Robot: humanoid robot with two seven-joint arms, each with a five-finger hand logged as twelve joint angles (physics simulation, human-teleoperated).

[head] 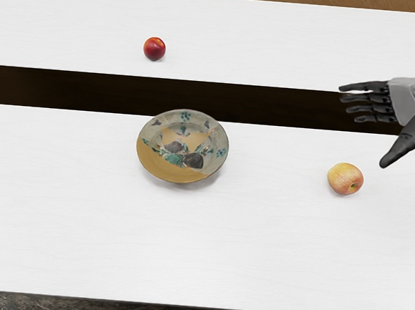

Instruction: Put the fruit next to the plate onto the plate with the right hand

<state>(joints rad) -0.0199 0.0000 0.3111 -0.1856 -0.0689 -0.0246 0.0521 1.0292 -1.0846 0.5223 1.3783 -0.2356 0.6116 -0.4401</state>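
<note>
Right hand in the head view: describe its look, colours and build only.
The right hand has a pale grey, angular, faceted shell over its body. Its four fingers and thumb are matt black, slender and jointed in segments, tapering to rounded tips. No cables, markings or sleeve show. The left arm is out of view.

one red fruit, one yellow fruit, one plate, one hand.
</note>
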